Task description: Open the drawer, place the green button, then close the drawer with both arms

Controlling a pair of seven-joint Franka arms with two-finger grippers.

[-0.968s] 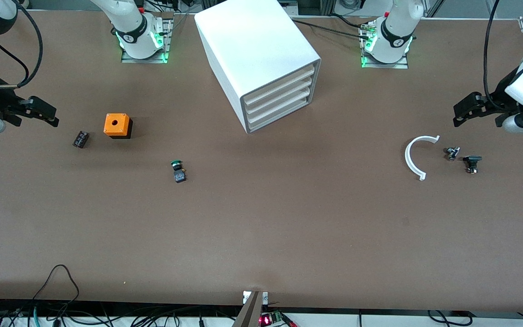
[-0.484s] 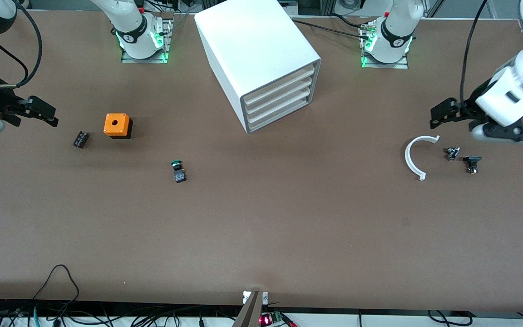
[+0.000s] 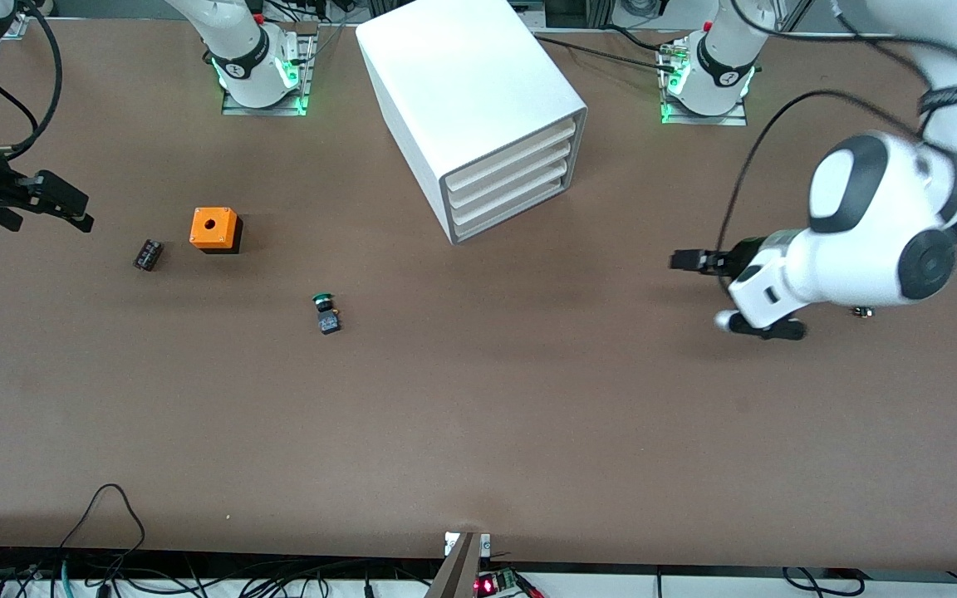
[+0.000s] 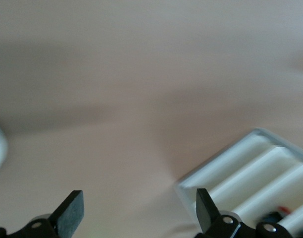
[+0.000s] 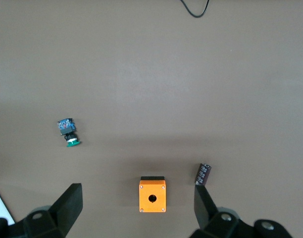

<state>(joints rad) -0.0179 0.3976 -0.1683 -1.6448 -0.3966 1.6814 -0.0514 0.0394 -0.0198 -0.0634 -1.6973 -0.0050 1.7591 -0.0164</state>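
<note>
The white cabinet [image 3: 470,100] stands mid-table near the arm bases, all its drawers pushed in; the drawer [image 3: 510,213] is the lowest one. The button [image 3: 325,311], green cap on a black-and-blue body, lies on the table nearer the front camera, toward the right arm's end. My left gripper [image 3: 679,261] hangs open above the table toward the left arm's end, pointing at the cabinet [image 4: 260,178]; it [image 4: 138,210] holds nothing. My right gripper [image 3: 76,212] hovers open and unladen at the right arm's end. Its wrist view shows that gripper [image 5: 136,208] facing the orange cube [image 5: 152,196], with the button [image 5: 68,133] past the cube.
An orange cube with a hole [image 3: 214,230] and a small black block [image 3: 147,254] sit toward the right arm's end. A small black part [image 3: 863,312] peeks out under the left arm. Cables [image 3: 113,515] trail over the table edge nearest the front camera.
The left arm has swung in from its end of the table toward the cabinet and now covers the white curved piece. The right gripper drifted slightly toward its end of the table.
</note>
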